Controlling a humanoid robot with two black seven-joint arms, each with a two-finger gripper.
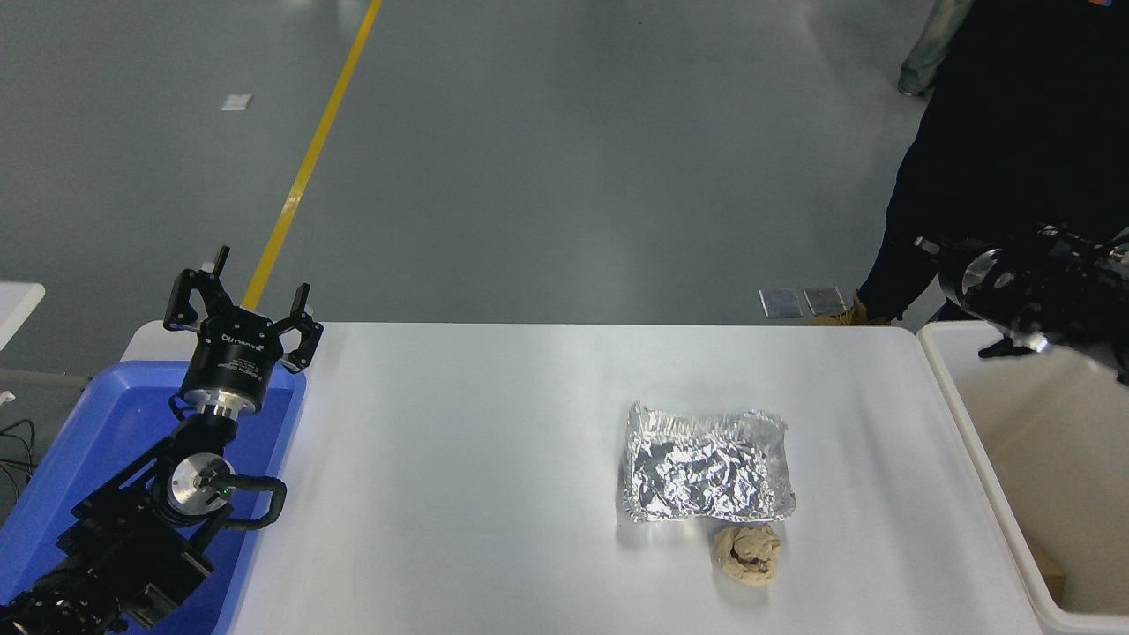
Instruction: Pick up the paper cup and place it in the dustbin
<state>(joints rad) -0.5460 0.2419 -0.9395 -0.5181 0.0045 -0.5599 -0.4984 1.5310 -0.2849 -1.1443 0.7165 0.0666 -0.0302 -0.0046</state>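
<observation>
Our right gripper [1014, 300] hangs at the right edge of the view, above the far left corner of the white dustbin [961, 397]. It is blurred and dark against the dark clothing of a person [997, 159] standing behind it, so we cannot tell whether its fingers are spread or closed, nor whether anything sits between them. We cannot see the paper cup anywhere; what shows of the bin's pale inside is bare apart from a small brown scrap low on its left wall, and the bin's right part is cut off by the view's edge.

Our left gripper [242, 304] rests at the lower left with its fingers spread wide and nothing in them, over the far end of a blue tray [79, 441] that sits at the left end of the white table [459, 459].

On the table, right of centre, lies a crumpled foil tray [706, 467], and a crumpled brown paper ball [748, 553] sits just at its near edge. Both lie well apart from the dustbin and from either gripper. Beyond the table we see grey floor crossed by a yellow line [309, 159], and two small metal plates [801, 300] on the floor near the person's shoe.
</observation>
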